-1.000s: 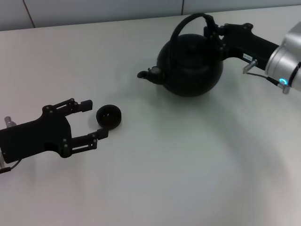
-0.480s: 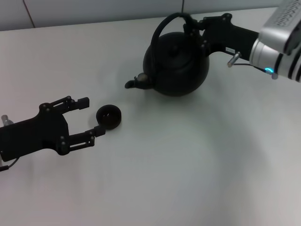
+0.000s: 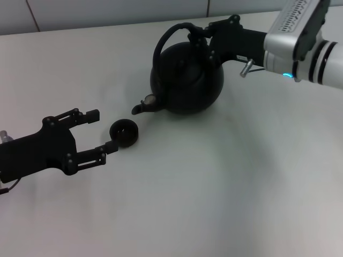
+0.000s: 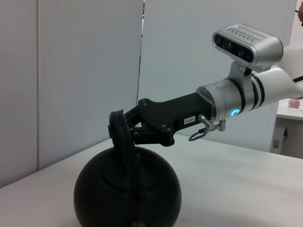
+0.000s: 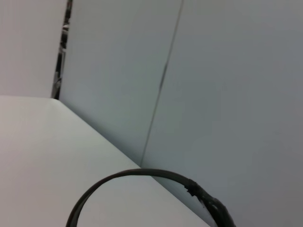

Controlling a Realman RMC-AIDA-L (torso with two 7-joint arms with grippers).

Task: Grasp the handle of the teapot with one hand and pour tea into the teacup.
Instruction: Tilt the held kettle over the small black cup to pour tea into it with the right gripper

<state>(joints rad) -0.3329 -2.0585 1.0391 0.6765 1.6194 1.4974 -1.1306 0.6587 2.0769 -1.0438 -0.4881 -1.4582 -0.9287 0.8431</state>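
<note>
Over on the left, the left gripper (image 3: pixel 102 132) is held above the table (image 3: pixel 214 193), fingers spread wide, with the teacup (image 3: pixel 124 133) right at the fingertips; the lower finger looks to touch the cup's side, though contact is hard to confirm. The cup stands upright, and no liquid is visible in it; its inside is too dark to read.

Moving right, the teapot (image 3: pixel 186 80) hangs tilted, spout (image 3: pixel 143 104) dipped toward the cup and sitting just up and right of it. Nothing is seen leaving the spout, and the pot's contents are hidden.

Further right, the right gripper (image 3: pixel 199 33) is clamped on the handle (image 3: pixel 167 37) near its far-right joint, the arm reaching in from the right edge. The left wrist view confirms that pinch high on the hoop.

My read: the pour is being lined up. Doing it well means bringing the spout directly over the cup's mouth first, then tipping slowly, because the cup is tiny next to that pot and a fast tilt would likely overshoot.
</note>
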